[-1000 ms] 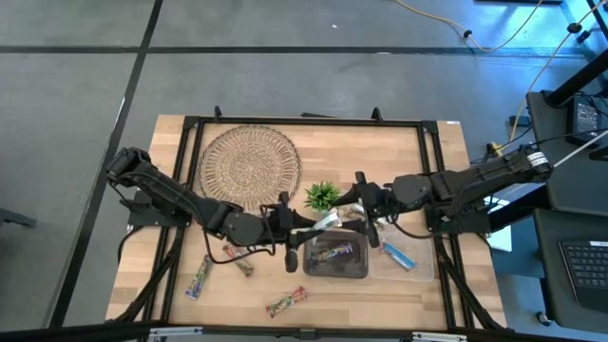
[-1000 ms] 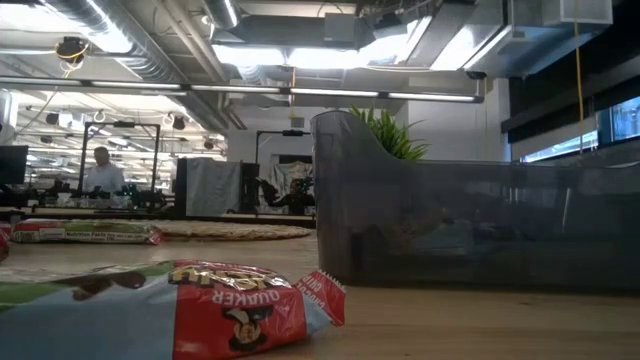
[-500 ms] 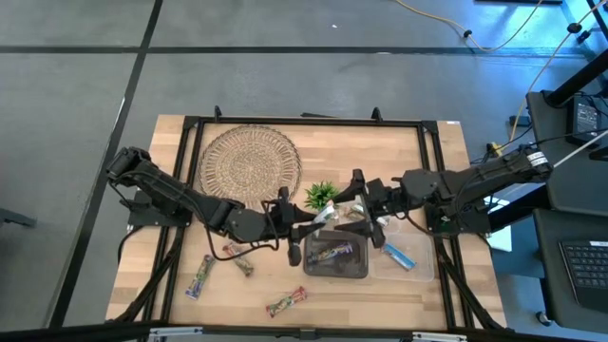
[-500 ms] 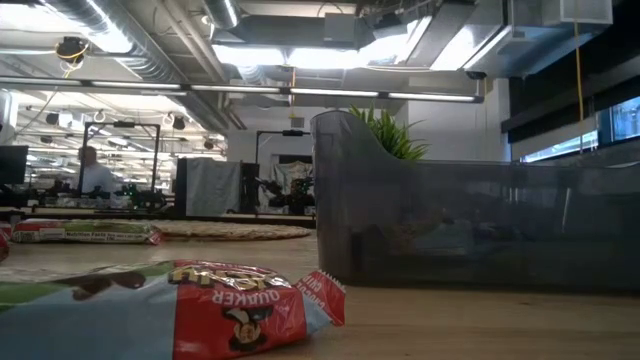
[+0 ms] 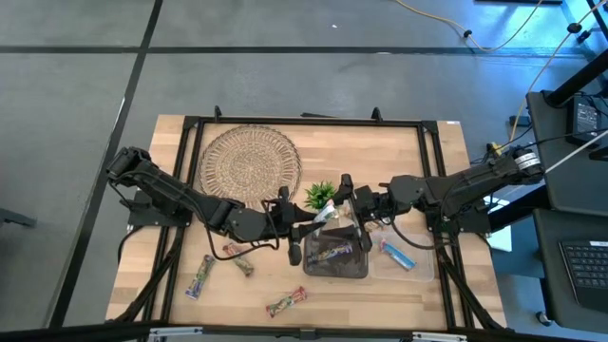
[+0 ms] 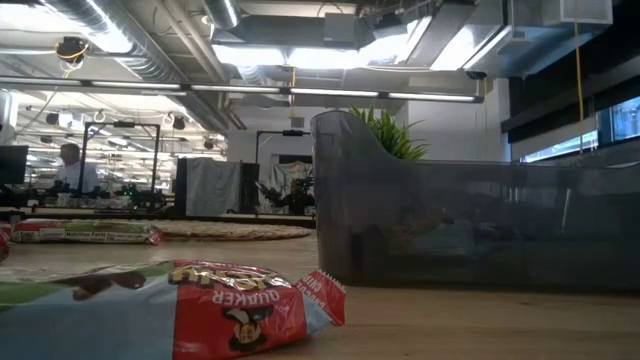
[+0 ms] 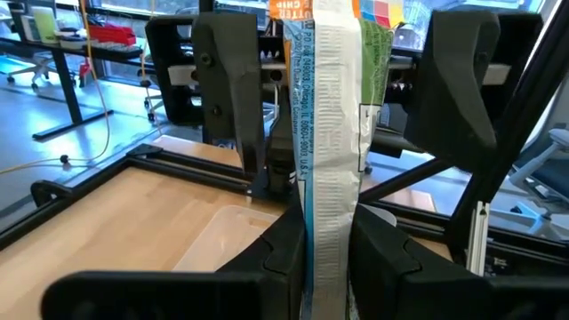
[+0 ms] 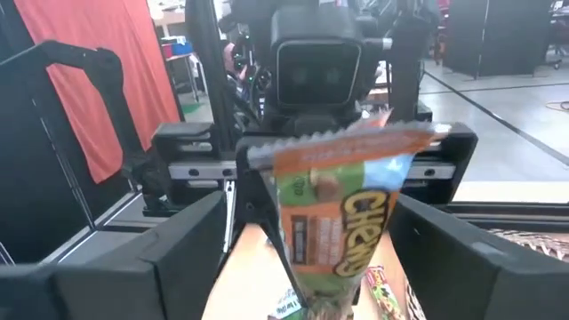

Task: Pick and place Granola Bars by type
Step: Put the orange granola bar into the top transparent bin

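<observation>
Wooden slat surface (image 5: 380, 152), black-framed, is seen from above. Both arms are stretched high toward its centre, meeting above the dark grey bin (image 5: 334, 258). Left pincer (image 5: 302, 231) is clamped on an upright green granola bar (image 7: 331, 133); right pincer (image 5: 344, 203) is spread wide on either side of it. Crimped wrapper seam is shown by both wrist views. Other shiny bars (image 5: 245, 265) lie flat on the surface near the woven round mat (image 5: 250, 166).
</observation>
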Action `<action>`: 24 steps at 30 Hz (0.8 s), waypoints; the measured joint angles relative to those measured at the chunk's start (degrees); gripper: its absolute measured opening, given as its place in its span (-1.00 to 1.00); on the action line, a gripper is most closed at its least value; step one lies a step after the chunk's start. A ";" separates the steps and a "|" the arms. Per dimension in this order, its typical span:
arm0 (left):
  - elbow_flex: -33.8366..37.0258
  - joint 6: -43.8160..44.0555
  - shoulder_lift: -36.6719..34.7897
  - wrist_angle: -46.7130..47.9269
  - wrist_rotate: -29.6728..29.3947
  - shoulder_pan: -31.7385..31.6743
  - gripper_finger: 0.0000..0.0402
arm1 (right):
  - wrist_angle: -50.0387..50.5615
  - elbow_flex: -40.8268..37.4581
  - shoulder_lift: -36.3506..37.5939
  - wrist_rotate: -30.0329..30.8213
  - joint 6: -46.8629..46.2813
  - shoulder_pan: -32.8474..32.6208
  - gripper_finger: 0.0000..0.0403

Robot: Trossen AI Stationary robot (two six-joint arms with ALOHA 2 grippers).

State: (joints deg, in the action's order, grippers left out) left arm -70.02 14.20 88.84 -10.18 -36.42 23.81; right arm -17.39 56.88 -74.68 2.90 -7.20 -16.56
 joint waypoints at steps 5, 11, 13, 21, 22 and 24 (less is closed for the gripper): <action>0.00 0.00 0.00 0.07 0.00 0.02 -0.66 | -0.39 0.00 0.09 0.00 -0.01 0.00 0.24; 0.00 -0.01 0.00 0.09 0.06 0.07 -0.66 | -0.41 0.00 0.09 0.00 0.00 0.01 -0.27; 0.00 -0.02 0.00 0.09 0.20 0.09 -0.67 | -0.39 0.00 0.09 0.03 0.01 0.04 -0.42; 0.00 1.38 -0.02 0.11 0.49 0.09 -0.58 | -0.30 0.00 0.09 0.01 -0.05 0.04 -0.61; 0.00 1.44 -0.04 0.11 1.18 0.07 -0.54 | -0.05 0.00 0.09 -0.02 -0.07 0.04 -0.60; 0.00 1.51 -0.04 0.19 2.02 0.07 -0.46 | 0.71 0.00 0.09 -0.08 -0.12 0.00 -0.60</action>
State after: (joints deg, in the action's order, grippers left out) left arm -70.02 15.70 88.79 -9.98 -34.40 23.88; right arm -16.69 56.88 -74.59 2.82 -7.32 -16.56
